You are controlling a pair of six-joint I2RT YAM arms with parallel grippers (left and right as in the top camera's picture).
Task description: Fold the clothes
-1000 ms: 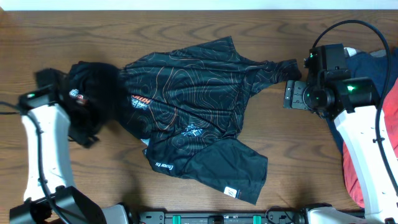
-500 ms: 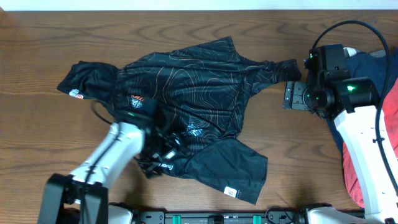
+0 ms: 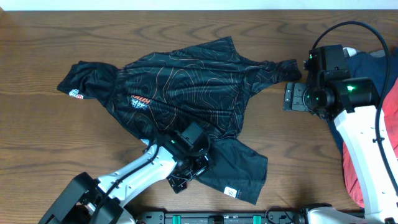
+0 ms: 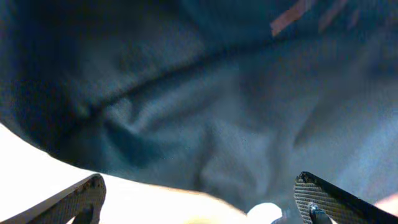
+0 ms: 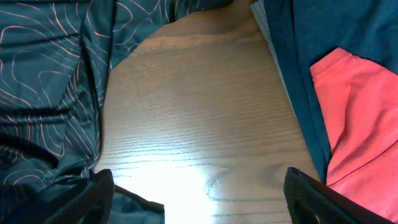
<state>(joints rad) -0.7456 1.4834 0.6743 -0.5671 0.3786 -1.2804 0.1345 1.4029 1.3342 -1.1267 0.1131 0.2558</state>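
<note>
The black jersey [image 3: 186,87] lay face-up across the middle of the worktop [image 3: 50,143], not yet folded and not yet flat. One sleeve trailed to the far left, the other reached right toward the right arm, and a plain dark panel with a small tag sprawled toward the near edge. The cloth was rumpled and skewed, so it probably needed straightening before any fold could be made cleanly.

The left gripper [image 4: 200,186] hung low over that near part of the jersey. In its wrist view the fingers stood wide apart at the lower corners, with creased dark fabric filling the space above them and nothing pinched between them. It seemed placed there to take up the near edge, though whether a finger already touched the cloth could not be told.

The right gripper [image 5: 196,186] was also spread wide and held nothing. Bare wood lay between its fingers, with the jersey's right sleeve just to its left. This looked like a ready position for catching that sleeve.

The navy-and-red shirt [image 5: 348,93] lay at the far right, beside and partly under the right arm, apart from the jersey and out of the working area.
</note>
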